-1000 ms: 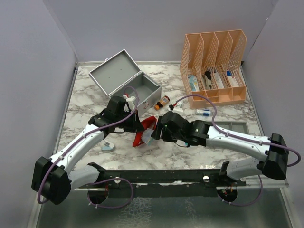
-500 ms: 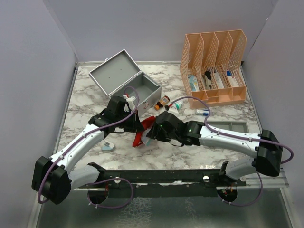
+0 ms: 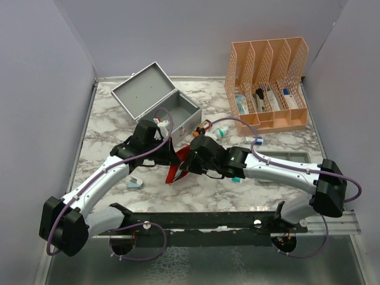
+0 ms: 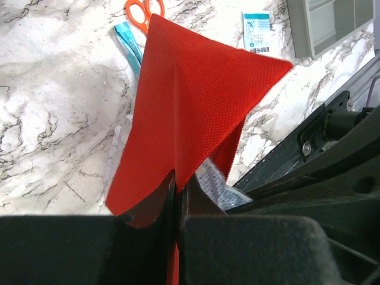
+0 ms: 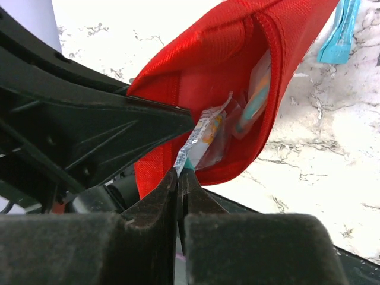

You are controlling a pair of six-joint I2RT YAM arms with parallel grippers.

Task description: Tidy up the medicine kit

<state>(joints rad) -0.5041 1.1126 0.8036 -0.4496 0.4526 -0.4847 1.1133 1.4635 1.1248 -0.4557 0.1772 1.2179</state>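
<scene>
The medicine kit, a grey metal box, stands with its lid open at the back left. In front of it my left gripper is shut on the edge of a red fabric pouch, which hangs from it with its mouth facing right. In the left wrist view the pouch spreads above the shut gripper. My right gripper is at the pouch mouth, shut on the corner of a foil packet that sticks out of it. More packets lie inside.
An orange mesh file organizer with several items stands at the back right. A pill bottle, a small bottle and a tube lie mid-table. A shallow grey tray is on the right. A small blue and white object lies near the left arm.
My right gripper has moved left to the pouch mouth and gone from open to shut on the packet's corner. The left arm and the pouch have stayed in place.
</scene>
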